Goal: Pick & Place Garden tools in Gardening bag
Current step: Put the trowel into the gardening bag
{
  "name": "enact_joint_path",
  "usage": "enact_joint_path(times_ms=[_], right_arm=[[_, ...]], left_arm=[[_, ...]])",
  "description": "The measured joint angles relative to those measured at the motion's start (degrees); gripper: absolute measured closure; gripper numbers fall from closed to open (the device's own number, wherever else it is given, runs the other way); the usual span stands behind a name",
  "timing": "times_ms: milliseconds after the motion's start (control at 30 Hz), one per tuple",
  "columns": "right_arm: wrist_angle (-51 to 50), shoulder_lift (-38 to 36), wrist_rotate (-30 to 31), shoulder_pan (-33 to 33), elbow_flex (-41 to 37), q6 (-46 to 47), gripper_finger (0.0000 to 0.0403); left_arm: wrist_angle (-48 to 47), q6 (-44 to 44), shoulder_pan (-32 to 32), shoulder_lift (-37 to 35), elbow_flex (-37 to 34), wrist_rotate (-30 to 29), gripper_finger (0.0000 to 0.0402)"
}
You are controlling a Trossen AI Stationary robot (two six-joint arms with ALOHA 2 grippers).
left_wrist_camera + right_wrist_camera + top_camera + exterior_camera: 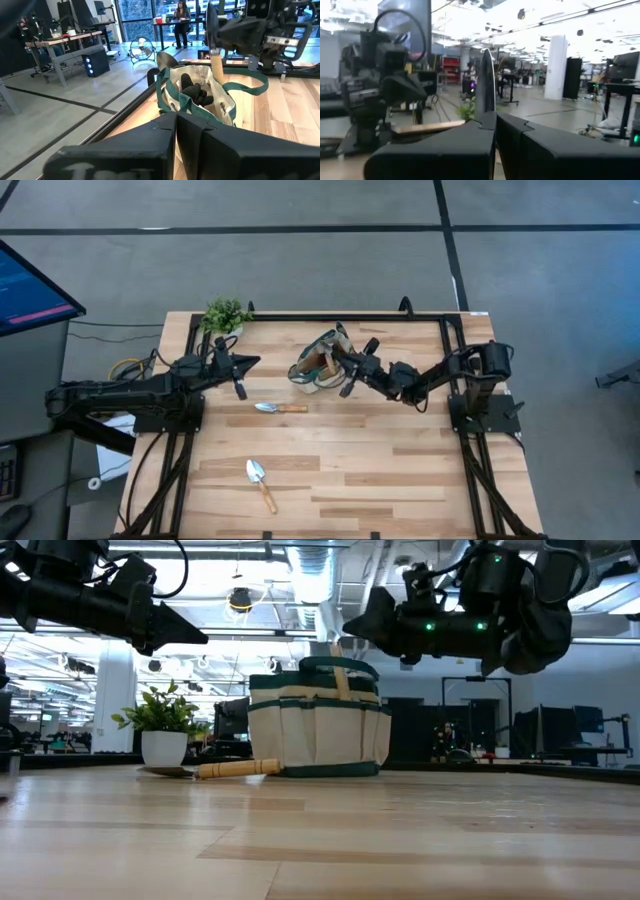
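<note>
The beige gardening bag [312,370] with green trim stands upright at the table's far middle; it also shows in the low view [318,730]. My right gripper [338,360] is over the bag's right side, shut on a trowel whose silver blade [485,75] stands above the fingers and whose wooden handle [217,62] points down into the bag. My left gripper [252,362] is shut and empty, left of the bag and above the table. Two more trowels lie flat on the table, one [280,408] just before the bag and one [262,483] near the front. My right gripper pinches the trowel between its two fingers where the blade's lower end [485,111] meets the handle. The fingers come level from the table's right and lie across the trowel. The trowel hangs upright, blade up, handle [341,678] reaching down into the bag's mouth.
A small green potted plant [226,315] stands at the far left of the table. Dark items [195,92] and a silver blade [167,60] sit inside the bag. A black rail [330,318] runs along the table's far edge. Bare wood lies to the right [400,460].
</note>
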Motion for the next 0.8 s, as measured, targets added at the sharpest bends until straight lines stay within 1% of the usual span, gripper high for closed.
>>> enact_joint_path(times_ms=[233, 400, 700, 800], right_arm=[[-8.4, 0.0, -0.5, -0.1, 0.0, 2.5, 0.0403], [-12.5, 0.0, -0.5, 0.4, 0.0, 4.9, 0.0403], [-13.7, -0.1, -0.3, 2.0, 0.0, 4.9, 0.0403], [-13.8, -0.1, -0.3, 2.1, 0.0, 4.9, 0.0396]], left_arm=[[0.0, 0.0, 0.0, 0.0, 0.0, 0.0, 0.04], [0.0, 0.0, 0.0, 0.0, 0.0, 0.0, 0.04], [0.0, 0.0, 0.0, 0.0, 0.0, 0.0, 0.04], [0.0, 0.0, 0.0, 0.0, 0.0, 0.0, 0.04]])
